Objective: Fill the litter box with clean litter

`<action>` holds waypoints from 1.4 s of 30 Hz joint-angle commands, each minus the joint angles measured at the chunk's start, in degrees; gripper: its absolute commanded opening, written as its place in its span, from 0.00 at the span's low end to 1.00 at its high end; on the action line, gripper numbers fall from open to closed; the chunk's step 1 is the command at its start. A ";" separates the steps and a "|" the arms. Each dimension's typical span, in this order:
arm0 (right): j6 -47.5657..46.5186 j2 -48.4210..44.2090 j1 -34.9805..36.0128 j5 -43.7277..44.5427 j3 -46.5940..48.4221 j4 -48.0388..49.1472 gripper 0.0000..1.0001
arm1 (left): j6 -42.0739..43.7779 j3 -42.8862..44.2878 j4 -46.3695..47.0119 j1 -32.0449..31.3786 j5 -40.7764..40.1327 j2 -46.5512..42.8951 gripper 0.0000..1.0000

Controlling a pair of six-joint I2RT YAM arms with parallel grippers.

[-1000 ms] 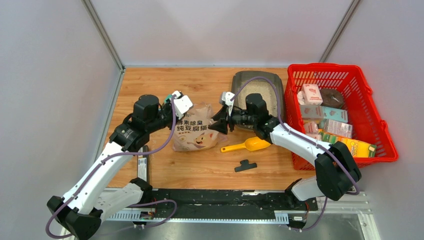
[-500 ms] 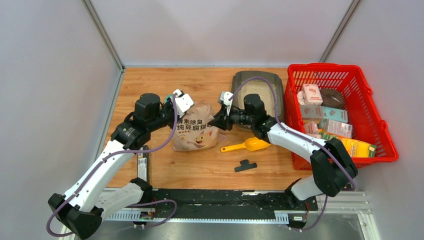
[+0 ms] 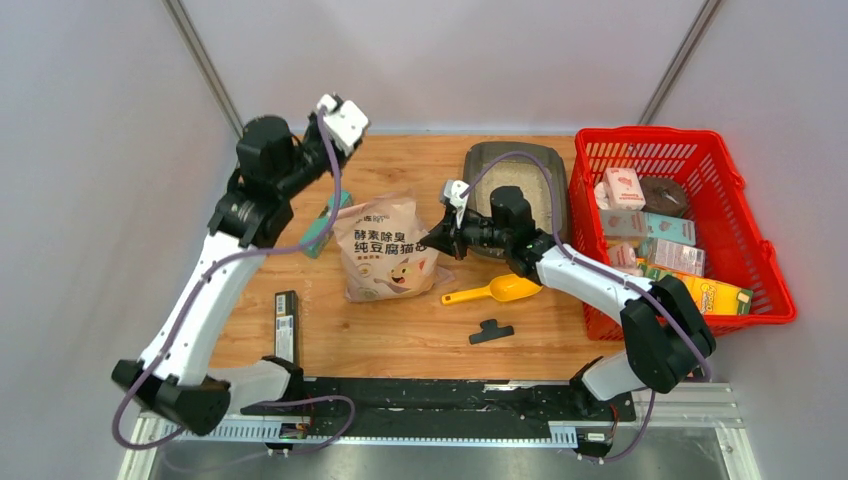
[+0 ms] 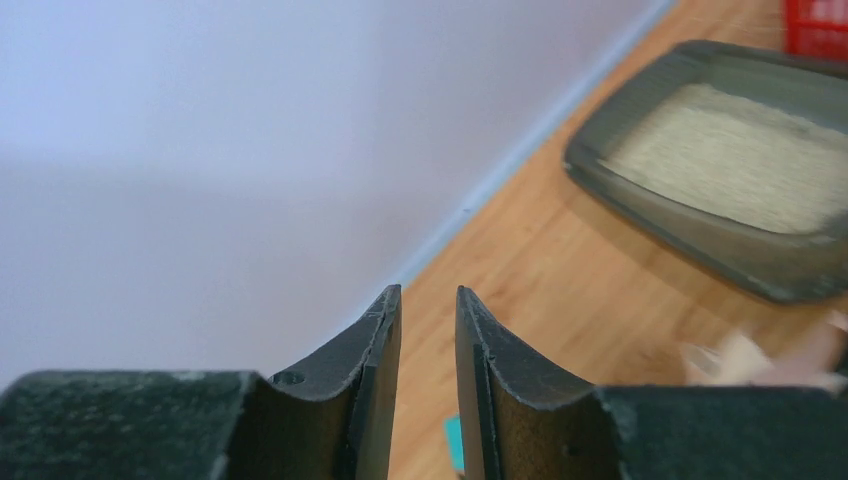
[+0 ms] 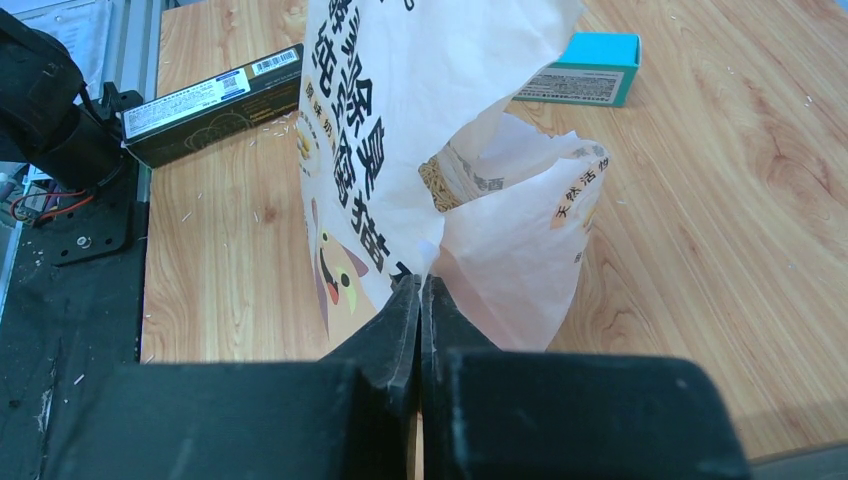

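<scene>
Two arms: we have one raised at the left and one lower near the middle of the table (image 3: 420, 350).
Left gripper (image 3: 340, 118): it is high by the back wall, well apart from the bag. Its fingers (image 4: 375, 350) stand a narrow slit apart with nothing between them.
Teal box (image 3: 322, 228): it lies flat just left of the bag.
Bag (image 3: 385, 250): it stands mid-table with its printed face up and its top crumpled.
Right gripper (image 3: 432, 240): it is well above the table at the bag's right edge, jaws pressed together on a fold of the thin film.
Scoop (image 3: 495, 292): yellow, it lies on the wood in front of the right arm, in no grip.
Litter box (image 3: 478, 160): it sits at the back, between the bag and the red basket (image 3: 680, 132) and just beside the basket.
Litter (image 3: 520, 185): a pale, grainy layer already covers the box floor.
Handling: we judge the bag soft, slick and bottom-heavy, with a load that shifts. A single pinch of film may slip or tear.
Where to hold: we would take the top edge in one gripper and a lower corner in the other, then tip the bag over the box's near rim. The loose grains will scatter easily.
</scene>
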 commanded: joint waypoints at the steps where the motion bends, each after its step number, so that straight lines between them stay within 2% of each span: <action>1: -1.50 -1.54 -0.62 -0.40 0.17 2.88 0.00 | 1.29 7.78 -0.38 6.31 3.70 11.37 0.32; 4: -1.50 -1.54 -0.70 -0.84 0.00 3.58 0.00 | 2.79 13.31 -7.56 9.65 7.30 19.54 0.28; 6: -1.76 -1.63 -0.70 -1.02 0.00 3.76 0.00 | 4.27 20.07 -13.37 12.64 14.92 26.63 0.25; 7: -1.85 -1.72 -0.70 -1.02 0.00 3.76 0.00 | 5.68 22.88 -21.67 13.35 18.09 29.20 0.24; 9: -1.94 -1.81 -0.70 -0.93 0.00 3.76 0.00 | 10.32 30.01 -29.63 14.23 24.17 35.87 0.19; 10: -1.94 -1.90 -0.79 -0.93 -0.09 3.85 0.00 | 11.83 31.42 -35.67 14.23 25.40 37.48 0.18; 13: -1.68 -2.07 -0.62 -1.10 -0.27 4.37 0.00 | 14.13 30.83 -39.50 14.06 30.15 40.57 0.16; 18: -1.94 -1.72 -0.70 -1.54 -0.09 4.03 0.00 | 17.73 23.71 -40.21 10.19 33.85 39.96 0.14; 25: -2.20 -1.55 -0.79 -1.54 0.35 2.36 0.00 | 15.10 15.45 -32.75 5.10 37.80 38.55 0.13; 31: -2.64 -1.11 -0.97 -2.07 0.87 1.21 0.00 | 10.53 11.40 -26.51 2.63 40.27 37.23 0.11; 42: -2.91 0.04 -1.23 -2.77 2.46 -0.72 0.00 | -4.67 8.23 -11.13 2.19 44.05 36.61 0.11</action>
